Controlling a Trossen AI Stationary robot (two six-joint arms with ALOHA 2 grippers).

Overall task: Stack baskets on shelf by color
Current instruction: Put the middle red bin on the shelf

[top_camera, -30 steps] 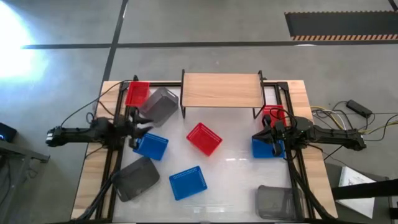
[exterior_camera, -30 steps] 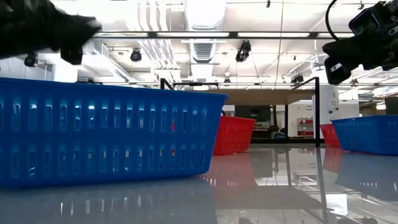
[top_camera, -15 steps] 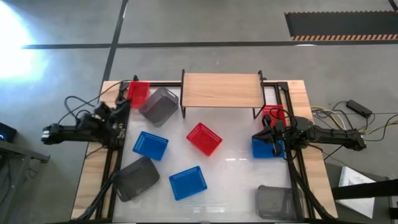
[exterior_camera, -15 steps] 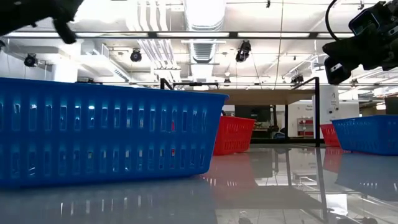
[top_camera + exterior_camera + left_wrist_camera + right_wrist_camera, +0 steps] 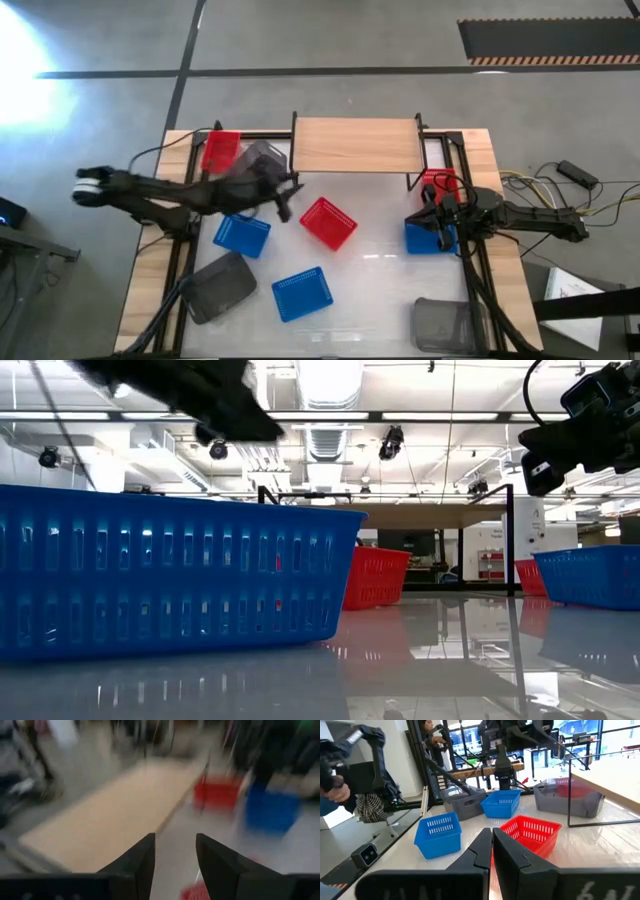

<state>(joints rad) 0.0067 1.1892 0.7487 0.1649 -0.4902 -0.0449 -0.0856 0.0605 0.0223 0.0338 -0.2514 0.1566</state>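
My left arm was stretched out over the table's left middle, my right arm waited at the right edge.

From above I saw the left gripper (image 5: 287, 200) between the dark grey basket (image 5: 256, 165) by the shelf's left end and the red basket (image 5: 328, 222) in the middle; its fingers (image 5: 141, 862) stood parted with nothing between them, though the wrist picture was smeared and I could only roughly make out the shelf (image 5: 355, 145) ahead of it. The shelf board carried no basket. The right gripper (image 5: 428, 216) hung over the blue basket (image 5: 428, 238) at the right edge, jaws closed and empty. Another red basket (image 5: 221, 149) sat in the far left corner, and two blue ones (image 5: 242, 233) (image 5: 302, 293) and two grey ones (image 5: 219, 287) (image 5: 446, 324) lay nearer me.
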